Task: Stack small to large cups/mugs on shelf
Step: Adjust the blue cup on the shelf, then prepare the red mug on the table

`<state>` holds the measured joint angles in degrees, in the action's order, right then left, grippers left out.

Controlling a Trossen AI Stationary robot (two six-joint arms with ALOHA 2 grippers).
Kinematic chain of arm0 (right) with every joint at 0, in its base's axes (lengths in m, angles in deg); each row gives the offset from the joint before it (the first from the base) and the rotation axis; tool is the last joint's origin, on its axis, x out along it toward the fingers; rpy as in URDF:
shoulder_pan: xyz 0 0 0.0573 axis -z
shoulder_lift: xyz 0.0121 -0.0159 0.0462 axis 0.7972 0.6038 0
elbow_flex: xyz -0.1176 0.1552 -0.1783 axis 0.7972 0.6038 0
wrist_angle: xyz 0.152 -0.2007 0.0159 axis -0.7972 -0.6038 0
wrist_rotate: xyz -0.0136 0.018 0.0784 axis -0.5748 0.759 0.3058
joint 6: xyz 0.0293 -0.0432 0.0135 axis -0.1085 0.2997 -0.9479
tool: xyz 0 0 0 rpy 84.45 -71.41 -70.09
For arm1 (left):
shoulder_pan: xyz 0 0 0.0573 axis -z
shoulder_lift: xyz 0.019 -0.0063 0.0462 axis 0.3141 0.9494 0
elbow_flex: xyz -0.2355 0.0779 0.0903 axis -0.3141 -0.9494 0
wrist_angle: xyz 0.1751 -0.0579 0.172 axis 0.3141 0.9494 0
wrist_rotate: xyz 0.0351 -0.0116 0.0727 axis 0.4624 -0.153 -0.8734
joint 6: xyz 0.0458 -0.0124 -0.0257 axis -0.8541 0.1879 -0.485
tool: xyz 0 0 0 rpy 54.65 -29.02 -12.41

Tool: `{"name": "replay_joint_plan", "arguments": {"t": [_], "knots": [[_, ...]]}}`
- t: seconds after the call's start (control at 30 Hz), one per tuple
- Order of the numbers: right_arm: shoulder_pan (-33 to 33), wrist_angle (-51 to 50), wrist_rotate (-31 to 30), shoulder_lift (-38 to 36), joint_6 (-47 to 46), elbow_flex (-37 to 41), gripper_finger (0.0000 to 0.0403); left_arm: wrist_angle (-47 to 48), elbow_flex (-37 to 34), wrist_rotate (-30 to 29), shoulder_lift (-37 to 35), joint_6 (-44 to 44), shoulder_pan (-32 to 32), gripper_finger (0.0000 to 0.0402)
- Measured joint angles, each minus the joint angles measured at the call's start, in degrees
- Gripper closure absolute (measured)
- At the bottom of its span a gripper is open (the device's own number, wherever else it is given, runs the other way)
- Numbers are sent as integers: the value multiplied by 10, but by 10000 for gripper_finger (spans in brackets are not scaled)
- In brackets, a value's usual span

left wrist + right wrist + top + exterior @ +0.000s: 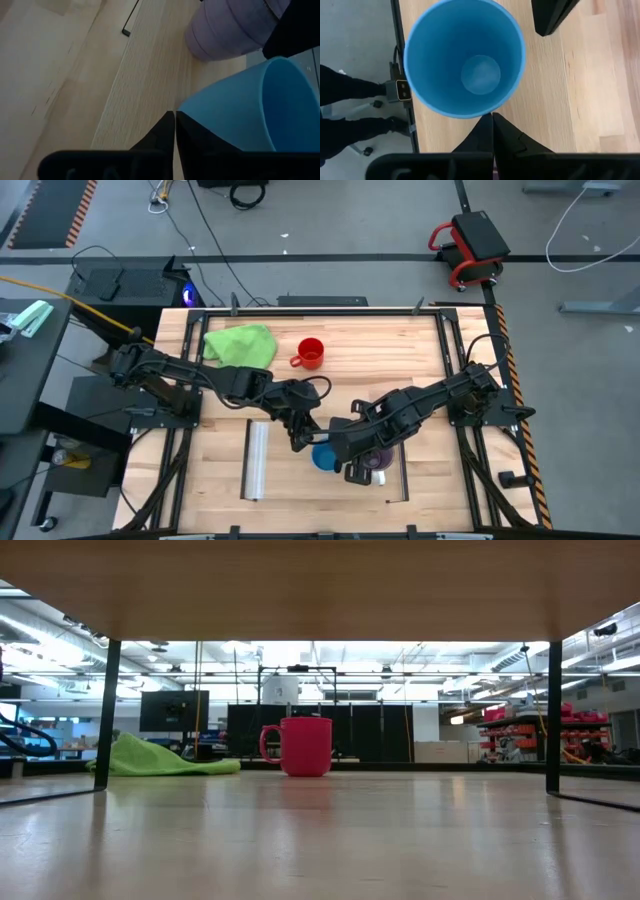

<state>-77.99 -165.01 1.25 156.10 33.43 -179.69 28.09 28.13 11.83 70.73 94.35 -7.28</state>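
Lab floor and cables surround the table [330, 345]; off its far left corner you have a dark box with a blue light [187, 290], and off its far right corner a red-and-black cart [470, 245].

Hidden stuff first. In the high view both grippers crowd the shelf [290, 470], so the blue cup [324, 457] shows only in part and the purple mug [376, 463], just beside it at 3 o'clock, is mostly under the right arm. The low view looks out from under the shelf; neither of these two shows there.

No readable writing anywhere.

Left gripper [175, 117]: fingers pressed together, holding nothing, tips right against the blue cup's outer wall; whether they touch it, you can't tell. Right gripper [493, 119]: fingers also pressed together and empty, tip at the cup's rim, looking down into it. The cup stands upright near the shelf's edge.

Red mug [310, 354] stands alone at 12 o'clock from the shelf, well apart, handle toward the green cloth [240, 343] beside it.
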Motion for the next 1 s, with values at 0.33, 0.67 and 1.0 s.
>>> {"name": "replay_joint_plan", "arguments": {"t": [0.33, 0.67, 1.0], "knots": [[2, -46, -6, 0, -18, 0, 398, 0, 0, -13, 0, -11, -4, 387], [12, -61, -25, -23, -18, -1, 393, 13, 0, -15, -24, -29, -72, 380], [54, -74, -131, -97, -18, -1, 387, 48, 0, 21, -38, -78, -202, 381]]}}
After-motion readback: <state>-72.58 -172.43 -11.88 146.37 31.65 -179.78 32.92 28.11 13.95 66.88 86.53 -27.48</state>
